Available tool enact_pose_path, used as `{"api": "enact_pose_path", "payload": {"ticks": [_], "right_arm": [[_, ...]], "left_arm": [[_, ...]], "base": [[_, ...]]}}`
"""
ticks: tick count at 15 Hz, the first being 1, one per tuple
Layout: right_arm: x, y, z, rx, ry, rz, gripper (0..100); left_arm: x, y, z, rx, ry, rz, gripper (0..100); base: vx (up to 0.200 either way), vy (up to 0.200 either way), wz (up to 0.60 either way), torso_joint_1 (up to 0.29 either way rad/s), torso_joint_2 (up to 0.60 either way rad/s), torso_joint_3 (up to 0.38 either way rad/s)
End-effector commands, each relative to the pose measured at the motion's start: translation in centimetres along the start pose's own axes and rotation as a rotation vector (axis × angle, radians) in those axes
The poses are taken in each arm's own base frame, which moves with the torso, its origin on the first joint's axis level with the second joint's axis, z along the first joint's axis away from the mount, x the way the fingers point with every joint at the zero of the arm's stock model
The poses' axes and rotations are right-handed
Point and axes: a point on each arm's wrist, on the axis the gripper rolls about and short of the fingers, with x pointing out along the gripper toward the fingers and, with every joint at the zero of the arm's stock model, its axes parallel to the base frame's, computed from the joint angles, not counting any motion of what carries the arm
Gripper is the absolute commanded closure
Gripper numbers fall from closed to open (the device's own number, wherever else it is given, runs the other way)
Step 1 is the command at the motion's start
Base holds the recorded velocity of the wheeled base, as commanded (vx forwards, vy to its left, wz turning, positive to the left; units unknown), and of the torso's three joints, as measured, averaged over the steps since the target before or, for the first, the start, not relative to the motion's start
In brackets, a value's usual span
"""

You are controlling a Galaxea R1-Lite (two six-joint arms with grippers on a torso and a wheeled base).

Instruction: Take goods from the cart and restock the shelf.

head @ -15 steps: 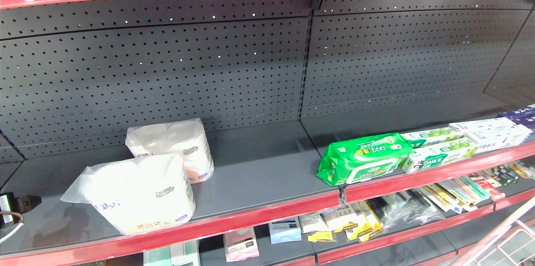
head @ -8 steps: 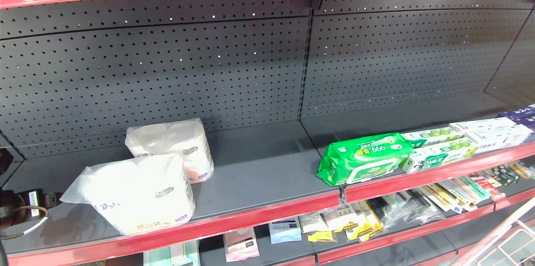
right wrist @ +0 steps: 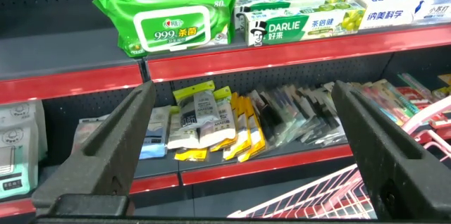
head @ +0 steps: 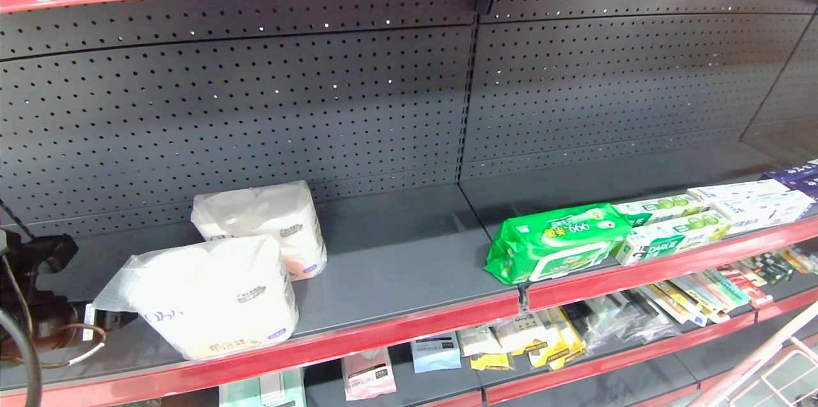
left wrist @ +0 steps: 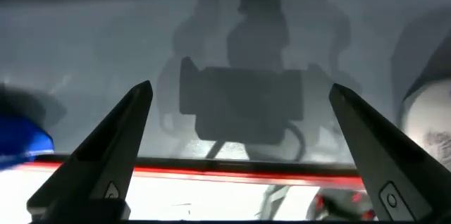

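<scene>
Firstly, shelf (head: pixel 396 266): we see a grey deck with a red front rail, backed by a dark perforated panel.
Toilet-paper packs: two white bundles in clear wrap stand on the left part of the shelf. The front pack (head: pixel 204 295) sits at the rail and the rear pack (head: pixel 262 225) just behind it, nearer the back panel.
Wet wipes (head: pixel 556 241): a glossy green flat pack with a white flip lid lies at the rail on the right section of the shelf.
Toothpaste boxes (head: pixel 671 231): we find long white-and-green cartons lying in a row just beside the wipes, running on to the right.
Left pincer (left wrist: pixel 239 89): fingers spread wide with nothing between them, over the grey deck at the shelf's left end, its shadow on the deck.
Left arm (head: pixel 38 305): it is just beside the front pack, which stands between it and the rest of the deck.
Right pincer (right wrist: pixel 243 86): fingers spread wide and empty, out in front of the shelving and facing the tier below the wipes.
Lower shelf (head: pixel 575 362): flat sachets (right wrist: pixel 204 122) in white, yellow and black lean in a row, with slim carded packs farther right.
Cart (head: pixel 767 368): a pink wire rim shows at the lower right, below the shelves; we cannot tell its contents.
</scene>
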Motion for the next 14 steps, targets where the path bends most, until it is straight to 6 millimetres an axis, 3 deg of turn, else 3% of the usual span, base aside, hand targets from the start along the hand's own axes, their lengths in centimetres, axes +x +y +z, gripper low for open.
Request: {"api": "enact_pose_path", "payload": {"ticks": [1, 6, 14], "right_arm": [[0.0, 0.0, 0.0, -0.001, 0.000, 0.001, 0], [0.0, 0.0, 0.0, 0.001, 0.000, 0.001, 0], [0.0, 0.0, 0.0, 0.001, 0.000, 0.001, 0]], "left_arm": [[0.7, -0.1, -0.2, 0.019, 0.024, -0.022, 0], [2.1, -1.5, 0.4, 0.062, -0.002, -0.088, 0], [2.6, -3.0, 0.6, 0.094, -0.004, -0.130, 0]], "base": [[0.000, 0.000, 0.00, 0.000, 0.00, 0.000], [0.000, 0.000, 0.00, 0.000, 0.00, 0.000], [0.000, 0.000, 0.00, 0.000, 0.00, 0.000]]}}
